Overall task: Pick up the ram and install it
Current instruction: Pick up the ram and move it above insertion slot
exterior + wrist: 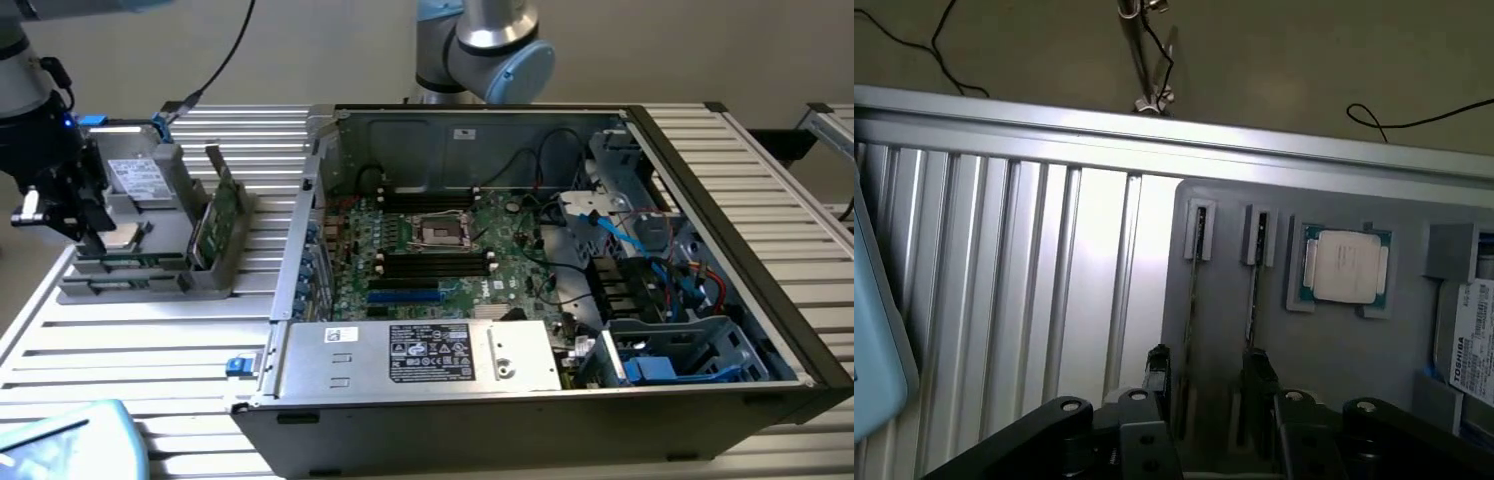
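Approach to the ram pick, seen from beside the tabletop [160, 340]. At the left of the exterior view the arm's jaws hang over a grey parts fixture [127, 285], well apart from the open computer case [534, 425] in the centre and right of that frame. From the wrist camera the jaws stand open with nothing between them, and a fingertip [1157, 372] sits to either side of one narrow slot in the fixture. The ram [1194, 300] reads as a thin dark edge running along that slot, so naming it is a judgement. A second slot [1254, 290] of the same kind lies just beside it, and the silver processor chip [1344, 265] rests in its own pocket beyond. A wider green board [218, 215] stands on edge at the fixture's right side in the exterior view. Good practice here is to hold the jaws square to the stick's length, centred and level. Both pads should meet its flat faces together and leave the neighbouring slot untouched.
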Tool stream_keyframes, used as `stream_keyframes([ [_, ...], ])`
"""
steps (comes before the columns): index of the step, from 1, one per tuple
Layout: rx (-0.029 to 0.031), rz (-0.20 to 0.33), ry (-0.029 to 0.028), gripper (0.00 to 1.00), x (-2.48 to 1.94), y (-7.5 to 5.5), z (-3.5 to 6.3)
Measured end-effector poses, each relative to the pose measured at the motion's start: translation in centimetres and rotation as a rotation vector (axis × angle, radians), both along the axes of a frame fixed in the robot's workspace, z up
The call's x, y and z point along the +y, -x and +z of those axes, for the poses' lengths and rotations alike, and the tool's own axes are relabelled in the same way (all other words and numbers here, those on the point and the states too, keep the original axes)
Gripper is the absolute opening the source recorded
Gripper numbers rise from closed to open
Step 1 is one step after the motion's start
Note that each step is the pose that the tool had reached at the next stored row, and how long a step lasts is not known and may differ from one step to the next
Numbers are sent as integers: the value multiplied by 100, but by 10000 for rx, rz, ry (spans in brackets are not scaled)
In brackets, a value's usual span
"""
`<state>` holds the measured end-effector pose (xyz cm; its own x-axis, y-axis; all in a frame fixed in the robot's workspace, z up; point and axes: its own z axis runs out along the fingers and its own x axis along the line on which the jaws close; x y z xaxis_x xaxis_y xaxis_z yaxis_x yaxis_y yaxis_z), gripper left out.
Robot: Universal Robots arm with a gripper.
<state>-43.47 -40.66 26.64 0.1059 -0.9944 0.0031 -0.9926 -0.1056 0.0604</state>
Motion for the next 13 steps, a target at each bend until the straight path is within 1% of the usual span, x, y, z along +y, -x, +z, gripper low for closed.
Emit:
stream_keyframes([
  [3, -1, 76, -2, 43, -29, -1, -55],
  [13, 0, 330, -1, 43, -76, -1, -236],
])
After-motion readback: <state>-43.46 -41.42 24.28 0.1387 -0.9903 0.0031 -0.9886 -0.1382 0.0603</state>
